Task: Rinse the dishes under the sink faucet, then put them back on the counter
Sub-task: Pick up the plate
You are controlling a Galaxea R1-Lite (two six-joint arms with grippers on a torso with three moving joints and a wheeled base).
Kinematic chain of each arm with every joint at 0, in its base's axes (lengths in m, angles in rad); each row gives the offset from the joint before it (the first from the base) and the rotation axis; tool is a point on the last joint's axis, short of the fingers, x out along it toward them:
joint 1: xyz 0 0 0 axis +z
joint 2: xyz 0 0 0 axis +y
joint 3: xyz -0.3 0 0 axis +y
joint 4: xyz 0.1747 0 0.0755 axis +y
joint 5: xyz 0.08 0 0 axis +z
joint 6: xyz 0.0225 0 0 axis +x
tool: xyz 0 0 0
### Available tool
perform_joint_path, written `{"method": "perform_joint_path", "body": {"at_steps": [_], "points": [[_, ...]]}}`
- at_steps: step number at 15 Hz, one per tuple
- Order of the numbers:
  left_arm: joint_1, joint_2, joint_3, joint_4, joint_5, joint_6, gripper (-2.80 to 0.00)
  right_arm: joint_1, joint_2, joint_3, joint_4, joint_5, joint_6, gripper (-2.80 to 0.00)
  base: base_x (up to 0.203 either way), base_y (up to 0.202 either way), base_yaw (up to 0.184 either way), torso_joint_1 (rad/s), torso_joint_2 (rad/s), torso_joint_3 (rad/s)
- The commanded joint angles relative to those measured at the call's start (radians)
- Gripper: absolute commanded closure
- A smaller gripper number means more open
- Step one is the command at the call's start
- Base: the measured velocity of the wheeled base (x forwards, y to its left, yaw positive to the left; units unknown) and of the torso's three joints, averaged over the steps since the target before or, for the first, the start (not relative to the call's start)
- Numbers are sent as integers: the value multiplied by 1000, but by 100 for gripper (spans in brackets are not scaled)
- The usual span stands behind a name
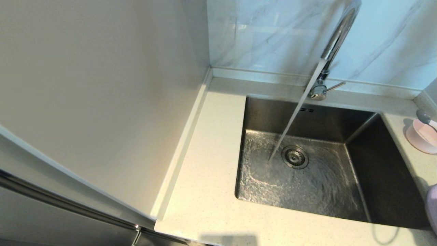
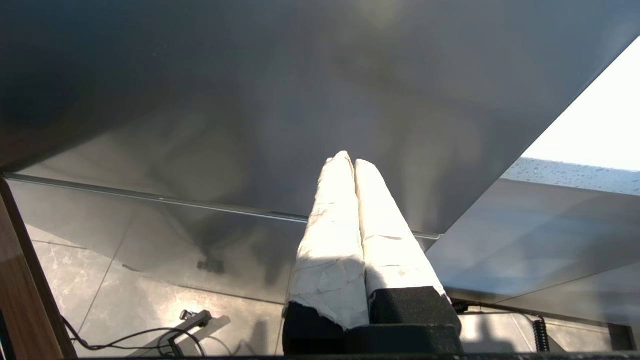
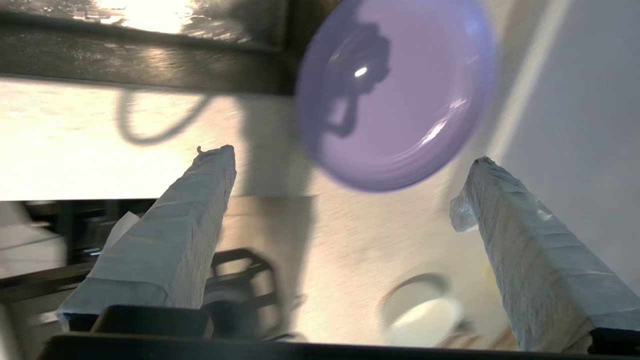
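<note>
Water runs from the chrome faucet into the steel sink and hits the floor beside the drain. On the counter right of the sink stands the pink bowl with the spoon in it. The lavender plate shows at the head view's right edge. My right gripper is open and empty, with the lavender plate lying just beyond its fingertips. Above counter level, my left gripper is shut on nothing.
A tall pale panel walls off the counter's left side. The marble wall rises behind the low back edge. The faucet lever sticks out to the right. A blurred pale round shape shows in the right wrist view.
</note>
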State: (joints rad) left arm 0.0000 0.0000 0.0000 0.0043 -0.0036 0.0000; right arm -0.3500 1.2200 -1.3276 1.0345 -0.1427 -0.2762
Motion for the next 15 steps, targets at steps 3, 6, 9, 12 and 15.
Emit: {"method": "perform_joint_path", "body": {"at_steps": [3, 6, 9, 12, 15], "points": [[0, 0, 0, 0, 0, 0, 0, 152, 59, 9, 42, -24, 323, -280, 0, 0, 0, 0, 0, 0], [0, 0, 0, 0, 0, 0, 0, 220, 110, 62, 8, -103, 470, -280, 0, 0, 0, 0, 0, 0], [0, 0, 0, 0, -1, 0, 0, 220, 174, 110, -102, -159, 576, -280, 0, 0, 0, 0, 0, 0], [0, 0, 0, 0, 0, 0, 0, 211, 233, 175, -169, -184, 656, -280, 0, 0, 0, 0, 0, 0], [0, 0, 0, 0, 0, 0, 0, 180, 278, 249, -257, -202, 666, -280, 0, 0, 0, 0, 0, 0]]}}
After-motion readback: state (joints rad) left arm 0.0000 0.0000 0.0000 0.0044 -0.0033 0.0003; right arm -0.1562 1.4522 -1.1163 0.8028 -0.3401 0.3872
